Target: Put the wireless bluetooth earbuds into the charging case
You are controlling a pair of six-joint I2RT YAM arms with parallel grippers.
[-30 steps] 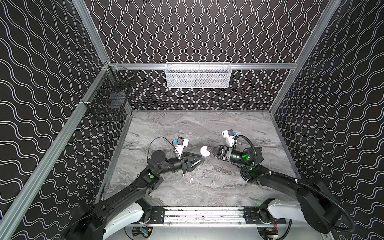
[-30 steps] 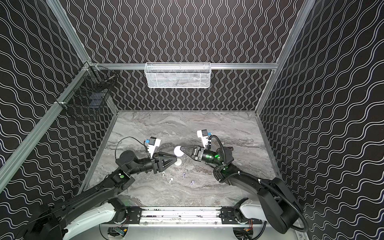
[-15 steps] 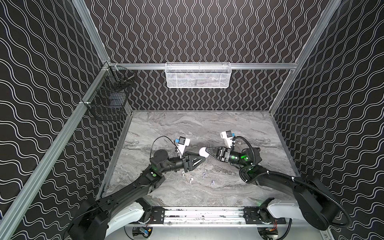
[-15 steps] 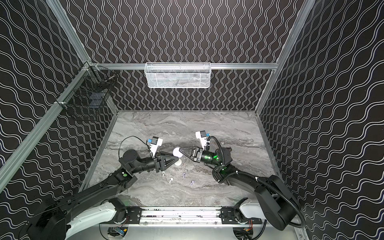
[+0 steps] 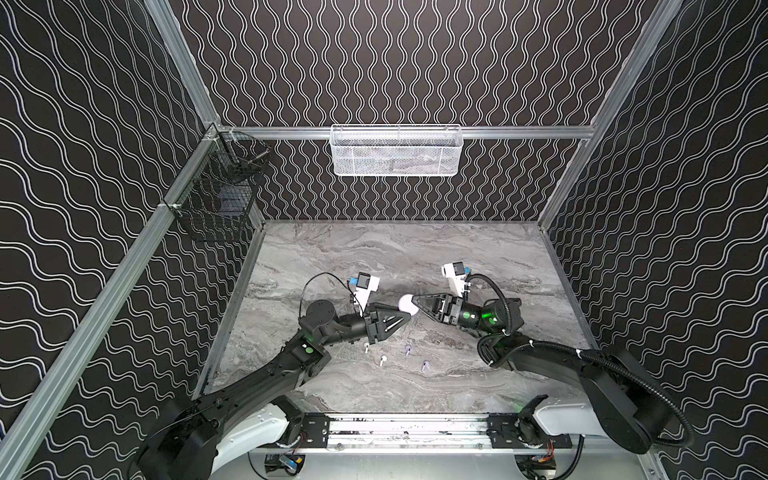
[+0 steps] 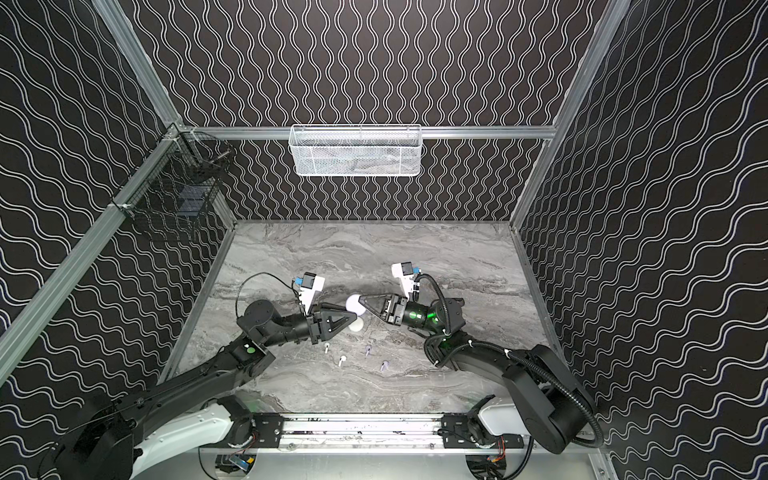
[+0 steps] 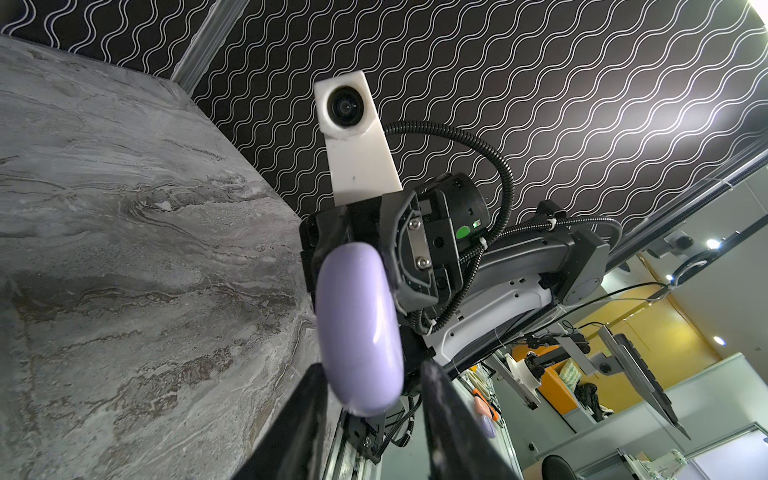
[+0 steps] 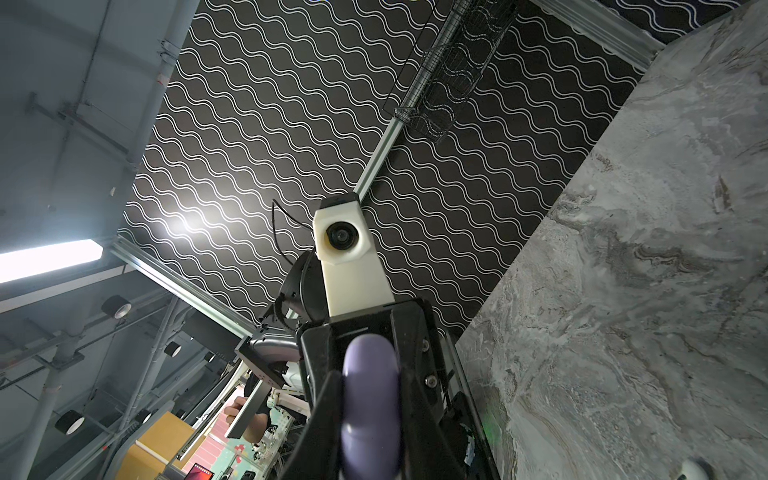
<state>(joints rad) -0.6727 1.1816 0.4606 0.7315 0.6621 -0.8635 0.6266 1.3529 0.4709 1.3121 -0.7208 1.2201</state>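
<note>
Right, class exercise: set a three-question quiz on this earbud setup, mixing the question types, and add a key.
1. Pick one: the right gripper holds A) a white earbud, B) the lilac case, C) nothing.
2. True or false: the left gripper grips an earbud.
3. Fill in: counting white earbuds and lilac earbuds, ___ lie loose on the table.
Key: 1 B; 2 false; 3 four.
</note>
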